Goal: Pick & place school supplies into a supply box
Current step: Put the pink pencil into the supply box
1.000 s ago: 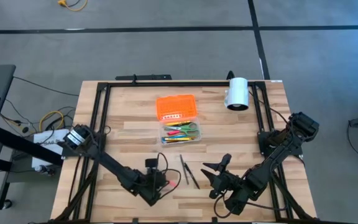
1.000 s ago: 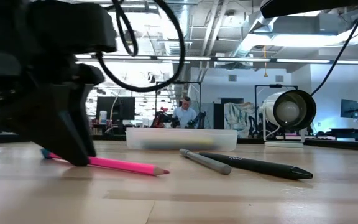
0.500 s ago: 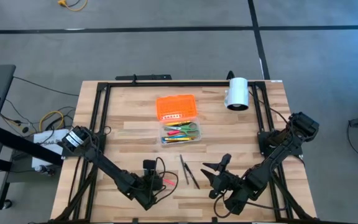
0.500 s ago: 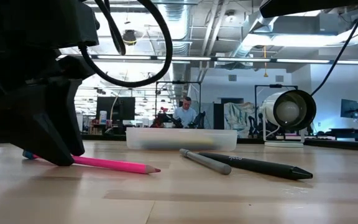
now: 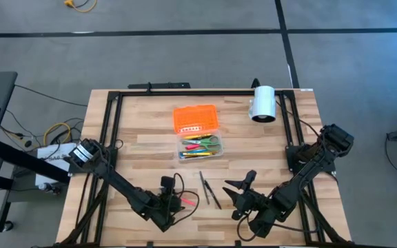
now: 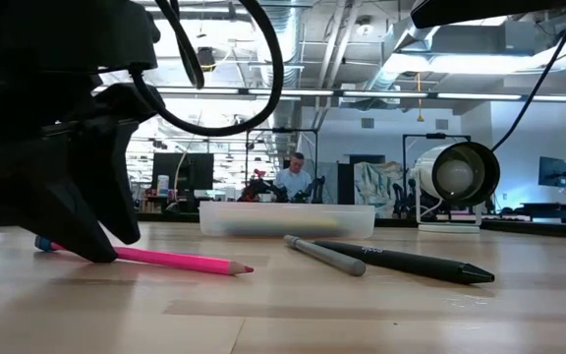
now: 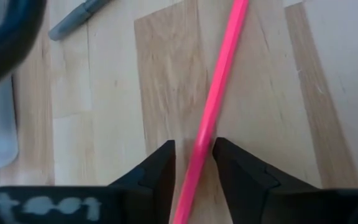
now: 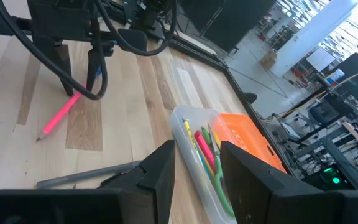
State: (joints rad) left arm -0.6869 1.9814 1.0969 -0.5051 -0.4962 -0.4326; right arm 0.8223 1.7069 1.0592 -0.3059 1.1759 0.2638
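The pink pencil (image 7: 211, 118) is lying flat on the surface (image 5: 150, 148) at about seven o'clock of the supply box (image 5: 200, 147), its long axis running between my left jaws (image 7: 192, 163), which are straddling it, slightly open and not yet clamping.

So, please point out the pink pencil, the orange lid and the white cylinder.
pink pencil (image 6: 180, 261), low view, middle of shaft.
orange lid (image 5: 196, 118), high view, centre of ridged top.
white cylinder (image 5: 262, 102), high view, middle of its side.
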